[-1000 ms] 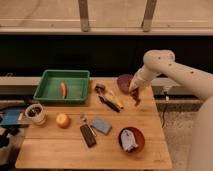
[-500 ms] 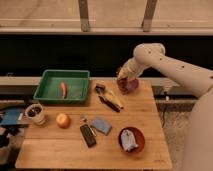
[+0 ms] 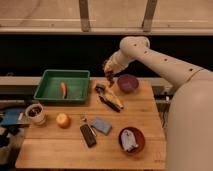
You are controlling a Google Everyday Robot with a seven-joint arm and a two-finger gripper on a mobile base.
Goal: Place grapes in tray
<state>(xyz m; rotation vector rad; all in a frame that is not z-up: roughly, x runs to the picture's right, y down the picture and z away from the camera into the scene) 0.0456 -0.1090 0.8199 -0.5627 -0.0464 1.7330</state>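
We see one white, smooth-shelled robot arm [image 3: 165, 62] reaching up and to the left from the bulky white body [image 3: 192, 125] at the right edge. The upper link climbs to a rounded elbow joint [image 3: 134, 47], the highest part of the arm. From there we follow the short forearm sloping down and left. At its end the two-finger gripper [image 3: 108, 69] points downward and hangs in the air. Its fingers are closed on a small lumpy bunch of dark reddish-purple grapes [image 3: 110, 80], which dangles just beneath them.

Grapes [image 3: 110, 83] (dark) in raised claw [image 3: 109, 77], right of tray [image 3: 75, 89].
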